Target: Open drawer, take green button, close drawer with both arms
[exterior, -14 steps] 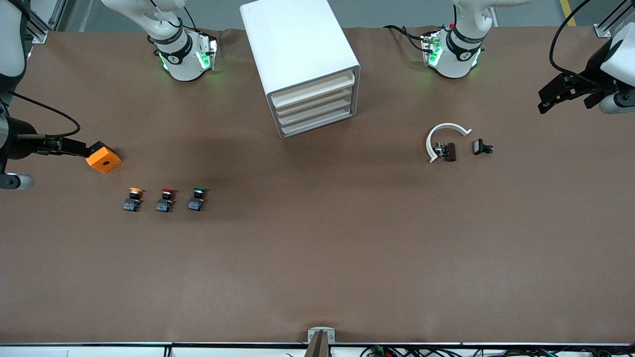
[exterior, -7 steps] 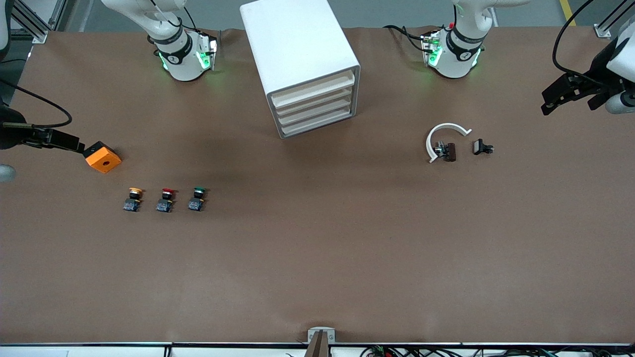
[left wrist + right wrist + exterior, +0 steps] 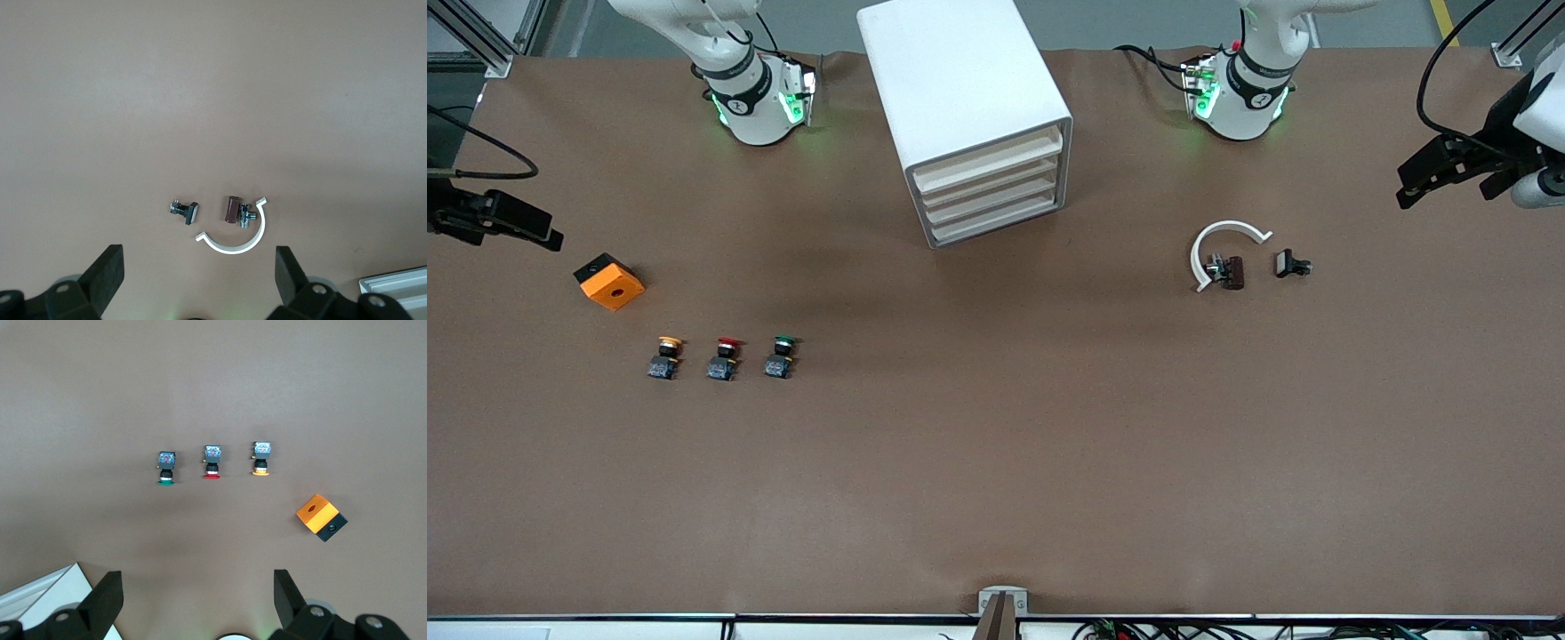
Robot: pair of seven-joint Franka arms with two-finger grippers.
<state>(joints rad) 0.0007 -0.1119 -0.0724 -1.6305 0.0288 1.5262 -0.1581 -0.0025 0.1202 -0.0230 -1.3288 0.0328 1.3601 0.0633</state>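
The brown desk [image 3: 996, 462] carries a white cabinet [image 3: 960, 98] between the two arm bases, its three shallow drawers [image 3: 989, 182] all pushed in and facing the front camera. The left end effector [image 3: 1436, 173] hangs over the desk's edge at the left arm's end, its fingers [image 3: 107, 277] spread wide and holding nothing. The right end effector [image 3: 511, 227] hangs over the edge at the right arm's end, also wide open and empty, just beside an orange block [image 3: 610, 282] that lies free on the desk. Near the left arm's end lie a white curved clip [image 3: 1221, 244], a small brown part [image 3: 1232, 272] inside its curve, and a small black part [image 3: 1289, 264] beside them. Nearer the front camera than the orange block, three buttons stand in a row: the green button [image 3: 781, 356] closest to the cabinet, then the red button [image 3: 724, 357], then the yellow button [image 3: 665, 356].
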